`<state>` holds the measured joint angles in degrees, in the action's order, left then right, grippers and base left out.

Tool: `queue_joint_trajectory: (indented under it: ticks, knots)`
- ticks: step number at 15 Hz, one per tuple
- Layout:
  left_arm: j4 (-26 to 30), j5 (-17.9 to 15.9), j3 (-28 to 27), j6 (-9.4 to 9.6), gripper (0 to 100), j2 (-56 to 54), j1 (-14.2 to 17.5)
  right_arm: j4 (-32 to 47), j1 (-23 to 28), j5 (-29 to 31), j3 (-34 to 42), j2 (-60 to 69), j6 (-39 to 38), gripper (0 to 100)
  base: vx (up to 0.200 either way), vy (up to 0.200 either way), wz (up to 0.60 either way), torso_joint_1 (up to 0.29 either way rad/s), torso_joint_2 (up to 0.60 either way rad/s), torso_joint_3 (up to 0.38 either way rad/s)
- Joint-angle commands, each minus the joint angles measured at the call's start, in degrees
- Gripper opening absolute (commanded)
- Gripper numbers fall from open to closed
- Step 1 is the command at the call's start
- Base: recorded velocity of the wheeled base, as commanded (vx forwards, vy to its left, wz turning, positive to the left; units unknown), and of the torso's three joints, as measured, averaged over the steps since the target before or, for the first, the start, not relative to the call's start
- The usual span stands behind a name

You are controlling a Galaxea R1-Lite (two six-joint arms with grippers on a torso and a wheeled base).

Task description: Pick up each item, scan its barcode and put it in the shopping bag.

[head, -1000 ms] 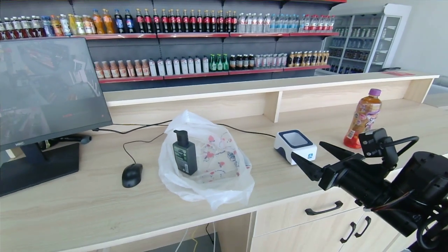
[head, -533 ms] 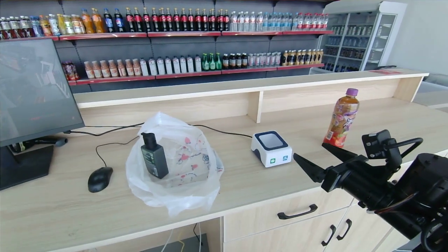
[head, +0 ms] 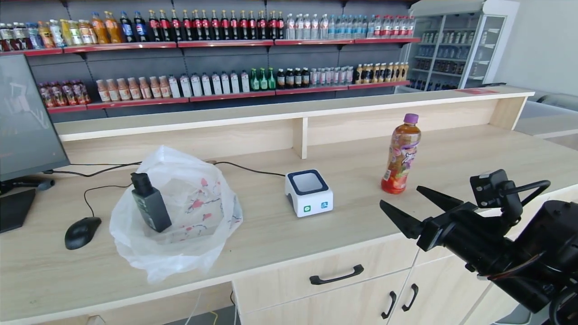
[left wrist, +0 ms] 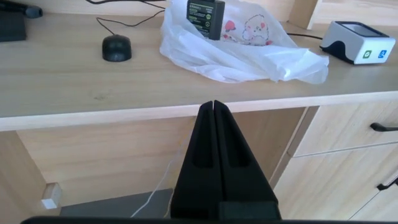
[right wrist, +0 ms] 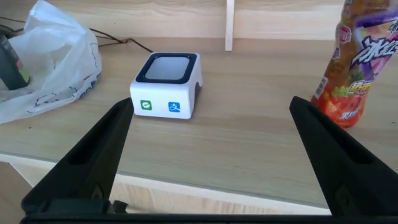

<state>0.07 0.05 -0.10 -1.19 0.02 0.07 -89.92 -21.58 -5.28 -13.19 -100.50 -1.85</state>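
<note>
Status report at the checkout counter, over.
Right gripper open, empty, near the juice bottle. Left gripper shut, empty, in front of the counter. Dark bottle already in shopping bag. Nothing blocking the juice bottle.

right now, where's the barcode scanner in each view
Head view: scanner on the counter, between shopping bag and orange bottle.
Left wrist view: scanner on the counter just past the bag.
Right wrist view: scanner between bag and bottle.
Shared landmark: the shopping bag.
</note>
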Motion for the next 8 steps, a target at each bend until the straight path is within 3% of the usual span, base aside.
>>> queue_joint_trajectory:
  ticks: [1, 3, 8]
  knots:
    - [0.0, 0.0, 0.0, -0.04, 0, 0.0, 0.0, -0.1, 0.0, 0.0, 0.2, -0.1, 0.0, 100, 0.000, -0.200, 0.60, 0.002, 0.01, -0.002]
    - [0.0, 0.0, 0.0, -0.04, 0, 0.0, 0.0, -0.1, 0.0, 0.0, 0.3, -0.1, 0.0, 100, 0.000, -0.200, 0.60, 0.007, 0.01, 0.002]
    - [0.0, 0.0, 0.0, -0.04, 0, 0.0, 0.0, -0.1, 0.1, 0.0, -0.3, -1.1, 0.6, 100, 0.000, -0.200, 0.00, 0.002, 0.00, 0.000]
